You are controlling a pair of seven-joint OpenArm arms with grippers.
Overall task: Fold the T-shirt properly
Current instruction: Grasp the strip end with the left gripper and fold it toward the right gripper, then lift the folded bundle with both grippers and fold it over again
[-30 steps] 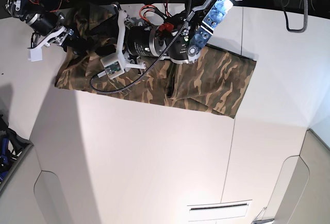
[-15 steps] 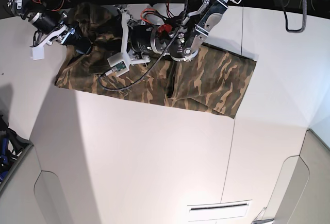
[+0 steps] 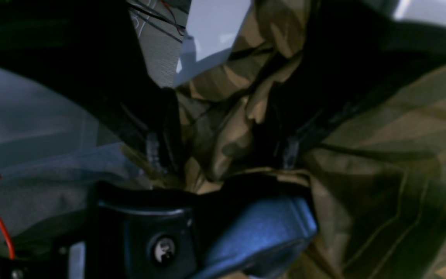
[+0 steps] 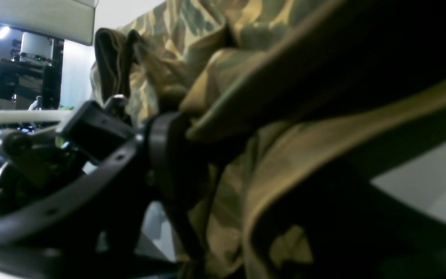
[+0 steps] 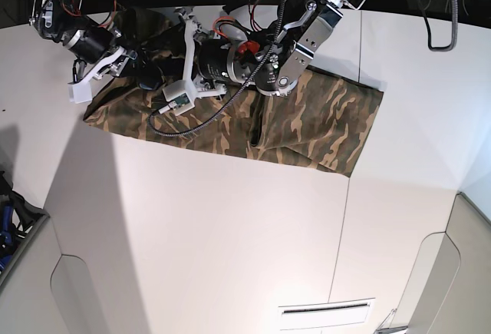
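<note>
Both arms are in at the top of the base view, w/ the camouflage T-shirt spread across the upper middle of the white counter, its right part flat, its left part bunched under the arms. Left hand: left wrist view shows cloth bunched betw. its dark fingers, but they're part open, not pinching the shirt. Right hand, upper left in base: right wrist view shows fabric draped right over its fingers and a fold betw. them, looks part open and closing, not yet clamped on the shirt, tho blur makes it hard to be certain. Step, I'd judge: a two-handed fold w/ the shirt not yet gripped, early-to-mid task since the right part isn't folded yet. Next prob. calls for both hands gripping the shirt, then travelling level toward the near edge, keeping the held edge taut, then letting go only once hems line up.
</note>
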